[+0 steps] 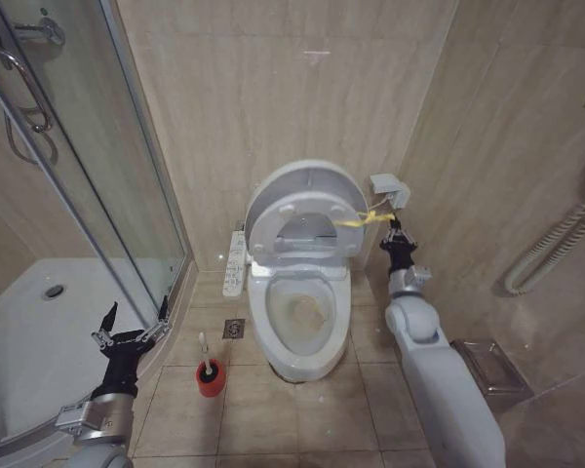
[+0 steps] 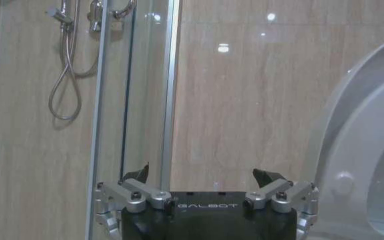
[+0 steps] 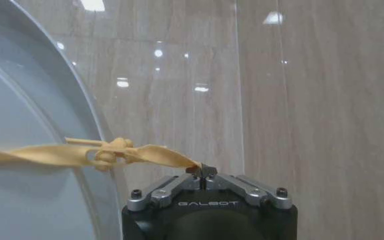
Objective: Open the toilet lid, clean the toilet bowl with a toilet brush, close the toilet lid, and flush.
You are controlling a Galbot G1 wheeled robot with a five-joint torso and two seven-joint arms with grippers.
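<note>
The toilet lid point(image 1: 307, 200) stands raised, nearly upright against the wall, with the seat ring raised too, in front of it, and the toilet bowl point(image 1: 300, 314) uncovered, which has a brownish stain inside. My right gripper point(image 1: 395, 227) is beside the lid's right edge, shut on the yellow strap point(image 1: 364, 218). In the right wrist view that gripper point(image 3: 204, 173) pinches the strap point(image 3: 138, 152) coming off the lid point(image 3: 25, 165). The toilet brush point(image 1: 205, 351) stands in its red cup point(image 1: 212, 380) on the floor left of the bowl. My left gripper point(image 1: 132, 317) hangs open and empty by the shower door, also seen as left gripper point(image 2: 202, 175) with the lid point(image 2: 369, 150) beyond it.
A glass shower door point(image 1: 127, 185) and white shower tray point(image 1: 39, 331) fill the left. A floor drain point(image 1: 234, 329) lies between brush and toilet. A control panel point(image 1: 235, 263) sits at the seat's left. On the right are a wall box point(image 1: 388, 186), a coiled cord point(image 1: 556, 249) and a metal tray point(image 1: 483, 363).
</note>
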